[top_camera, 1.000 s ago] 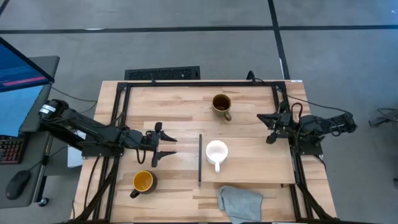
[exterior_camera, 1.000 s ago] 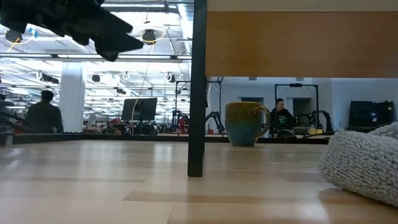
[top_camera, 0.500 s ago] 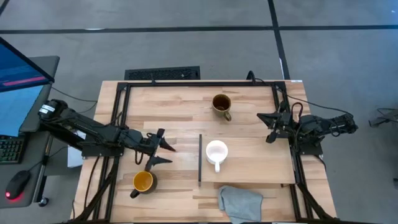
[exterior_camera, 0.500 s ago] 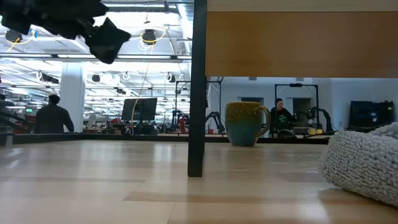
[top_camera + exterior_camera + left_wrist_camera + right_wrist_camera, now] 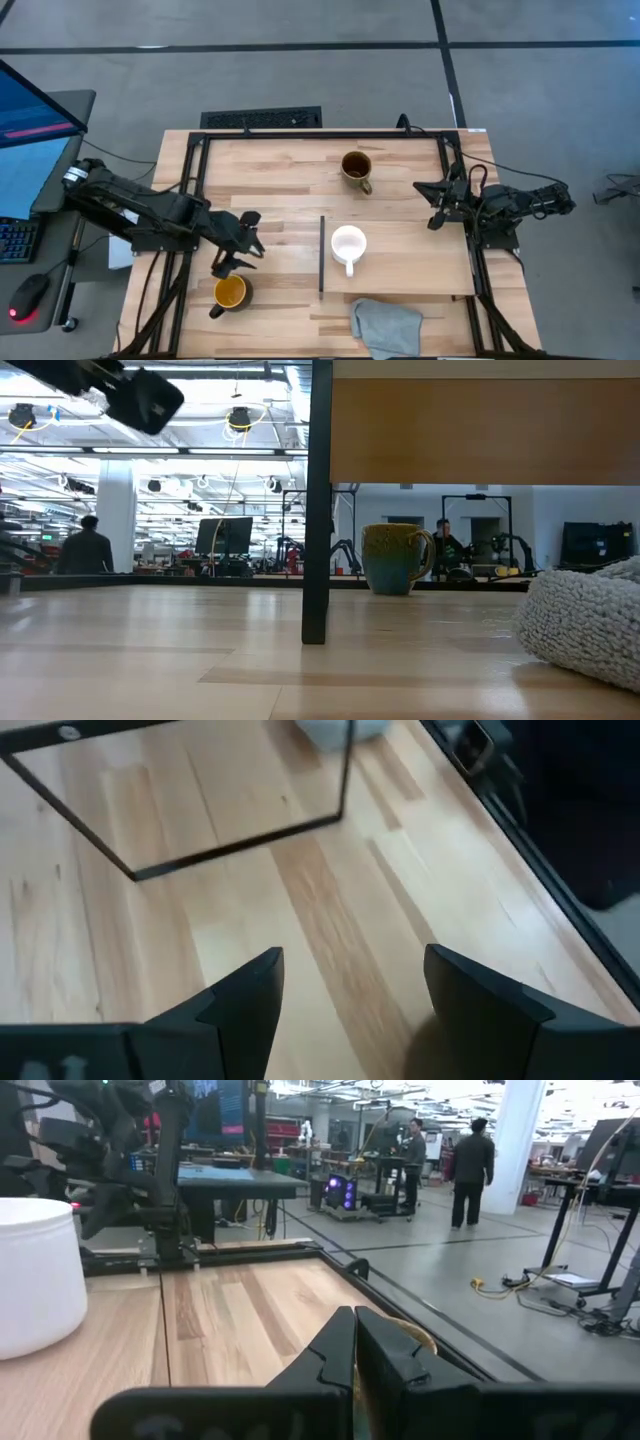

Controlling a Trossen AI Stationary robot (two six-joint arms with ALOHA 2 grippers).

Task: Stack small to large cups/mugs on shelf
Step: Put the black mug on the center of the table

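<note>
The small white mug (image 5: 348,243) stands upright on the light-wood shelf (image 5: 420,265), near its dark strip (image 5: 321,255). The olive-brown mug (image 5: 356,168) stands on the table beyond the shelf, and shows in the low view (image 5: 397,558). The black mug with the yellow inside (image 5: 230,292) stands on the table near the near-left corner. My left gripper (image 5: 238,258) is open and empty just above and beyond the black mug; its wrist view (image 5: 350,990) shows bare table between the fingers. My right gripper (image 5: 437,207) is shut and empty at the table's right side.
A grey cloth (image 5: 385,325) lies at the near edge, right of the black mug, and fills the low view's right side (image 5: 585,620). The table's black frame rails (image 5: 190,200) run along both sides. People stand in the room behind.
My left gripper has drawn back toward the table's left and near edges, toward the black mug. It has turned from pointing at the shelf to pointing toward the near edge. Its fingers have stayed open.
</note>
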